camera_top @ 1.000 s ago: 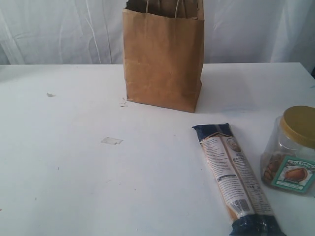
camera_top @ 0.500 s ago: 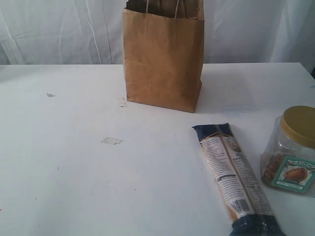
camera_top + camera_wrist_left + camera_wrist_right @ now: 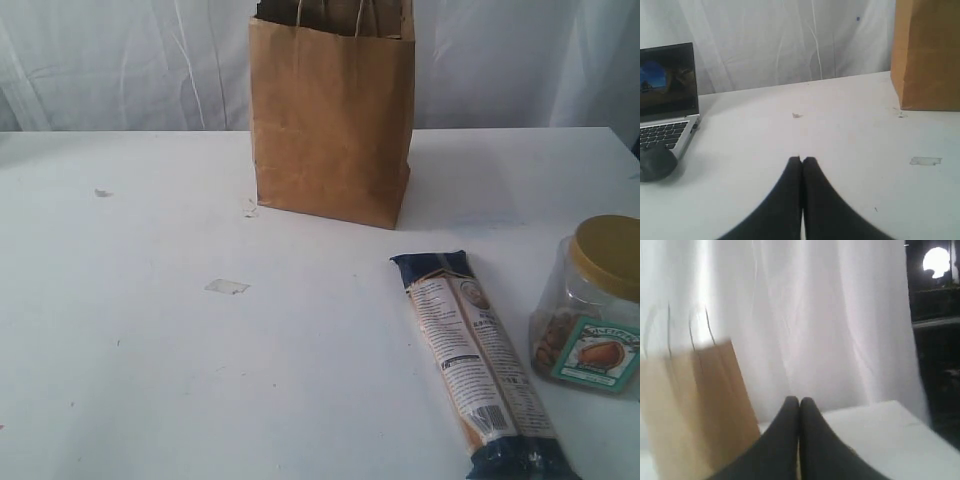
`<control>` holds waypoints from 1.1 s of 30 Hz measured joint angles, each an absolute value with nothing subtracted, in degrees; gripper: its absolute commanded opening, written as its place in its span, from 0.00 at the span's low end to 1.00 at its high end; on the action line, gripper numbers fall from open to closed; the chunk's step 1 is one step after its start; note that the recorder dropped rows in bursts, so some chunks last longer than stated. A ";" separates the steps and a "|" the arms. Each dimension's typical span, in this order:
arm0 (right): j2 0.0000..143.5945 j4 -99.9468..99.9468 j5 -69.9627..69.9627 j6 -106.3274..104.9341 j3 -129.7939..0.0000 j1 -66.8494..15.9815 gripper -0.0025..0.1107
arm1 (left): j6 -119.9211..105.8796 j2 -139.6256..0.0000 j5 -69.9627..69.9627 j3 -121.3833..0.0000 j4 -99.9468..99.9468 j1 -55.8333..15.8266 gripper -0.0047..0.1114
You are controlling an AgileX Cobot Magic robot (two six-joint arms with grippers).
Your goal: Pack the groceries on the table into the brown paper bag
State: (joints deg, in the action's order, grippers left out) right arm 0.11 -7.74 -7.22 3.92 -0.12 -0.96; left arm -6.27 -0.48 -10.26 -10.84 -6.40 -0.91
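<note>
You have the brown paper bag [image 3: 332,120] standing upright toward the far side of the table [image 3: 150,350], thin handles showing at its top and a white curtain [image 3: 120,60] hanging behind it. On the near right, the long pasta packet [image 3: 478,365] lies flat, its dark far end pointing roughly toward the bag and stopping well short of it, with white tabletop between them. The gold-lidded clear jar [image 3: 590,310] stands just beside the packet on its right, not touching it, lid on and label facing the camera. A small pale patch [image 3: 227,287] and a scuff [image 3: 102,193] mark the left half of the tabletop. Your left gripper [image 3: 801,160] is clenched with nothing in it, black fingers pressed together above the table; a laptop [image 3: 667,100] and a dark rounded object [image 3: 655,162] sit off to the side away from the bag. Your right gripper [image 3: 799,401] is likewise clenched on nothing, with the blurred bag and curtain beyond it.
</note>
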 measured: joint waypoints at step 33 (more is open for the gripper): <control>52.70 -9.21 48.24 -14.36 -40.36 -5.20 0.02 | -6.27 -0.48 -10.26 -10.84 -6.21 -0.91 0.04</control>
